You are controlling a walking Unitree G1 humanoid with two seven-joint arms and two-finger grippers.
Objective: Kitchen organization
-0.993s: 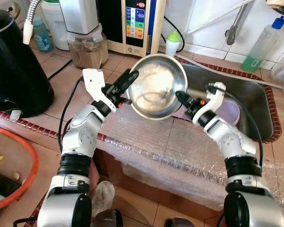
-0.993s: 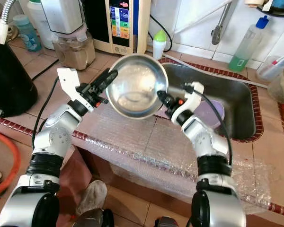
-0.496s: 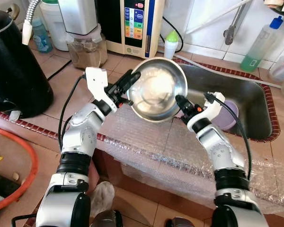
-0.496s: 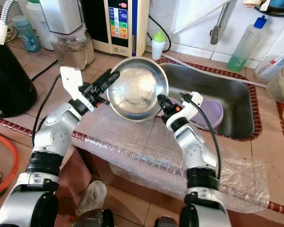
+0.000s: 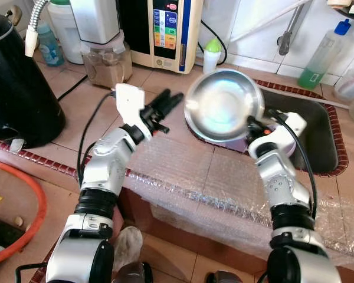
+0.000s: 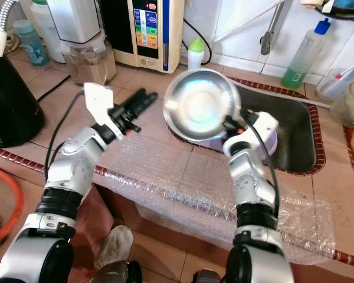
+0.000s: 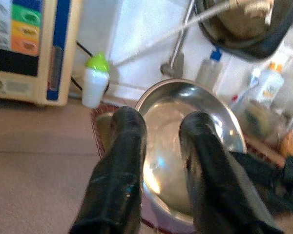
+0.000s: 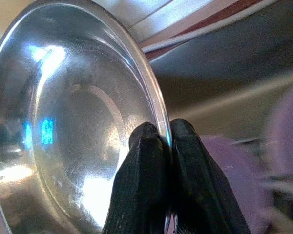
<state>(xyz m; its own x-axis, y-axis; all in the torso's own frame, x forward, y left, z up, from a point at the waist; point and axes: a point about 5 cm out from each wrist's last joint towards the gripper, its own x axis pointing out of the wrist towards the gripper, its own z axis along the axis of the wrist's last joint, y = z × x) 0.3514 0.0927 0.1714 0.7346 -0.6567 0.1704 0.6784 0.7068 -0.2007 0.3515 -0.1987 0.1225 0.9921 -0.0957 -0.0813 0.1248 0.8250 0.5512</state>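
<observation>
A shiny steel bowl (image 5: 223, 105) hangs tilted above the left end of the steel sink (image 5: 310, 118). My right gripper (image 8: 167, 141) is shut on the bowl's rim, one finger inside and one outside. My left gripper (image 5: 168, 101) stands open over the tiled counter just left of the bowl, with nothing between its fingers (image 7: 127, 146). In the left wrist view the bowl (image 7: 185, 141) lies beyond the fingertips, apart from them. A purple bowl (image 6: 270, 140) sits in the sink under my right arm.
A black kettle (image 5: 17, 76) stands at the far left. A blender jar of brown powder (image 5: 106, 59), a microwave oven (image 5: 171, 29) and a green-capped bottle (image 5: 211, 54) line the back. Green soap bottle (image 5: 324, 56) is behind the sink. Bubble wrap (image 5: 212, 183) drapes the counter's front edge.
My left gripper has let go of the bowl and moved slightly to the right. My right gripper has carried the bowl to the right, over the sink's left end.
</observation>
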